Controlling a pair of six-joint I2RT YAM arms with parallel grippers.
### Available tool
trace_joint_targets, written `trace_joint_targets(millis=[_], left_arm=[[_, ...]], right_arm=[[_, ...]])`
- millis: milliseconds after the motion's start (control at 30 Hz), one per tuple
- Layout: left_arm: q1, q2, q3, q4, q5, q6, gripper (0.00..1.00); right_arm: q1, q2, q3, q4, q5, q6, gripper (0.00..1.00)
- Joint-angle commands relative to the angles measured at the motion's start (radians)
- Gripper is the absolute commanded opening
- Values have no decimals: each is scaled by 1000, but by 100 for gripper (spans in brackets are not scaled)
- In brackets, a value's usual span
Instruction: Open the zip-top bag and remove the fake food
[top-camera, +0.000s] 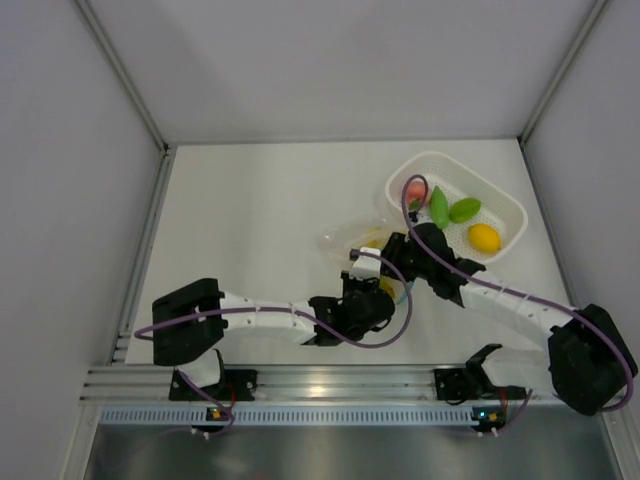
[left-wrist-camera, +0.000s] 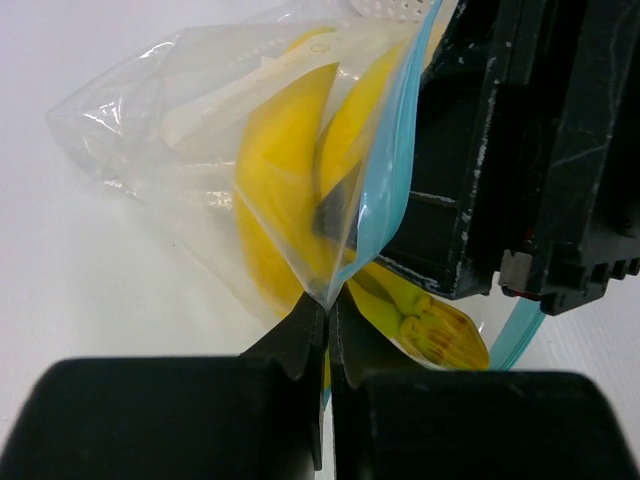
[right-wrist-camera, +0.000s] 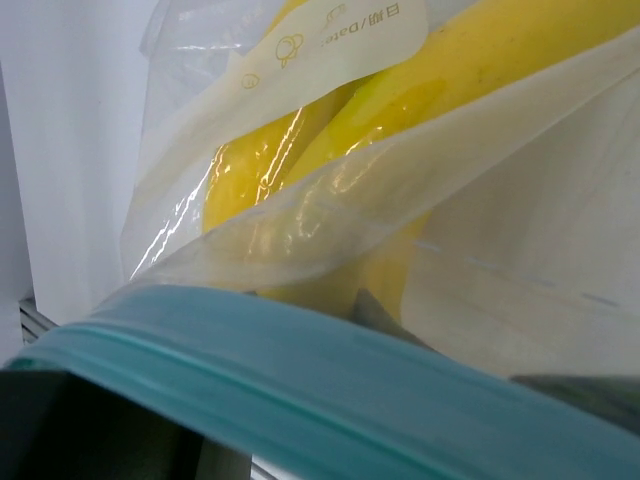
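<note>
White tabletop (top-camera: 260, 210) fills the scene, boxed in by pale walls. Just right of centre in the top view lies the zip-top bag (top-camera: 352, 240), a clear, crinkled pouch. The banana bunch (left-wrist-camera: 285, 170) is inside it, pressed against the film.

The blue zip strip (left-wrist-camera: 392, 150) runs down the middle of the left wrist view to the left end effector (left-wrist-camera: 327, 305). Its fingers are together, clamped on a thin fold of film right beside the strip. The right end effector (top-camera: 392, 248) sits hard against the bag mouth from the other side. Its own camera shows only the strip and bananas up close, but its fingers stand partly open; I cannot tell whether it grips anything.

Up and to the right, close beside the bag, stands a white basket (top-camera: 505, 200). It holds a pink fruit (top-camera: 413, 190), green pieces (top-camera: 439, 206) and a yellow-orange round fruit (top-camera: 484, 237).

My worry is the left pinch. It holds very little slick film, so a pull could let it slip free. If the seal resists, the whole bag may drag across the tabletop rather than part. The two end effectors are crowded close enough to knock each other.
</note>
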Motion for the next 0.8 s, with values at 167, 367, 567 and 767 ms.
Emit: trace_joint_targets(millis=[167,367,567,767], left_arm=[[16,-52,-32,-9,-78,-66,0],[15,-65,-79,-9,-72,-123,0],[15,-68,-83,-7,-39,-135,0],[15,-55,-67,-7,-9,-149,0]], right_arm=[[12,-71,-19,-13,-101,-129,56],[14,-112,-60,-30,-136,-144,58],[21,-149,-99,10,-211,-274,50],[69,-91,-45,7,-145,-387,50]])
